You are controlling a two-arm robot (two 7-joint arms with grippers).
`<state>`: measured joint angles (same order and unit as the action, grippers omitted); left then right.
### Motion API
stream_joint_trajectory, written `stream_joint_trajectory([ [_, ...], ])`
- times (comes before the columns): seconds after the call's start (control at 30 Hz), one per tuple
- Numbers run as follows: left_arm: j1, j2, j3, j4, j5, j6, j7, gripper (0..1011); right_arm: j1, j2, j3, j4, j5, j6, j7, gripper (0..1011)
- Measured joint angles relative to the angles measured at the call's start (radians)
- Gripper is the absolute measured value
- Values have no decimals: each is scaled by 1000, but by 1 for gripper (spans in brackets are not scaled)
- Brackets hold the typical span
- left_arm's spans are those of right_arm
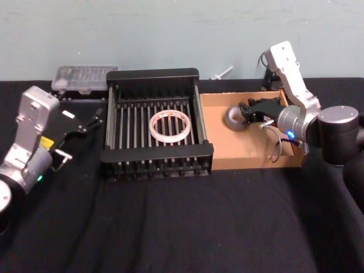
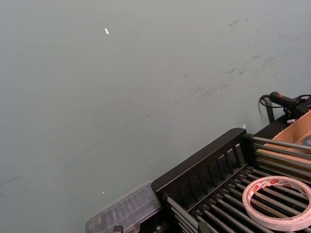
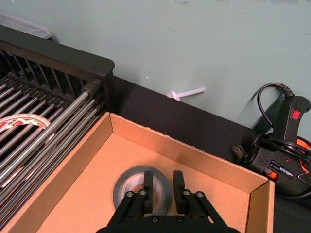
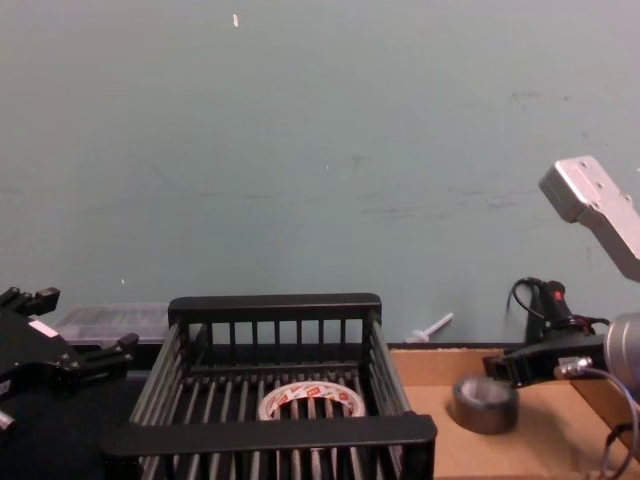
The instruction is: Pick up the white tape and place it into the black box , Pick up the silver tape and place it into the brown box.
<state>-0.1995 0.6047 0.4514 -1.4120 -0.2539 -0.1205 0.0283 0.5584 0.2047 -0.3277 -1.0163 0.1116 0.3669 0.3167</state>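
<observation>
Our right gripper [image 3: 159, 187] has its fingers pinched on the wall of the silver tape [image 3: 141, 187], down inside the brown box [image 3: 204, 162]; we judge only the release is left. Beside that box, the white tape [image 1: 169, 126] already lies in the black box [image 1: 153, 75]. Left of the black box our left gripper [image 1: 85, 122] waits, jaws apart.

You see a whitish tape [image 1: 169, 126] with red print in the black box [image 1: 156, 154], and dark grey-silver tape [image 1: 235, 118] at the black right gripper [image 1: 248, 113] in the tan box [image 1: 250, 161].
</observation>
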Motion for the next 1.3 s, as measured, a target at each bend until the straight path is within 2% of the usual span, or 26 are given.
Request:
stream_joint_trajectory([
  [0.07, 0, 0, 0, 0, 0, 0, 0, 1001, 0, 0, 0, 0, 0, 0, 0, 278],
  [0.17, 0, 0, 0, 0, 0, 0, 0, 1001, 0, 0, 1, 0, 1, 0, 0, 403],
  [0.27, 0, 0, 0, 0, 0, 0, 0, 1001, 0, 0, 1, 0, 1, 1, 0, 465],
  [0.33, 0, 0, 0, 0, 0, 0, 0, 1001, 0, 0, 1, -1, 1, 1, -1, 565],
  [0.37, 0, 0, 0, 0, 0, 0, 0, 1001, 0, 0, 1, -1, 1, 1, -1, 565],
  [0.4, 0, 0, 0, 0, 0, 0, 0, 1001, 0, 0, 1, -1, 1, 1, -1, 622],
  [0.47, 0, 0, 0, 0, 0, 0, 0, 1001, 0, 0, 1, -1, 2, 1, -1, 683],
  [0.5, 0, 0, 0, 0, 0, 0, 0, 1001, 0, 0, 1, -1, 2, 1, -1, 683],
  [0.63, 0, 0, 0, 0, 0, 0, 0, 1001, 0, 0, 1, -2, 2, 2, -1, 837],
  [0.83, 0, 0, 0, 0, 0, 0, 0, 1001, 0, 0, 1, -2, 3, 2, -1, 998],
  [1.13, 0, 0, 0, 0, 0, 0, 0, 1001, -6, 1, 7, -16, 3, -2, 0, 1002],
  [1.23, 0, 0, 0, 0, 0, 0, 0, 1001, -23, 5, 16, -52, 4, -10, -6, 1002],
  [1.3, 0, 0, 0, 0, 0, 0, 0, 1001, -51, 11, 27, -106, 4, -27, -17, 1002],
])
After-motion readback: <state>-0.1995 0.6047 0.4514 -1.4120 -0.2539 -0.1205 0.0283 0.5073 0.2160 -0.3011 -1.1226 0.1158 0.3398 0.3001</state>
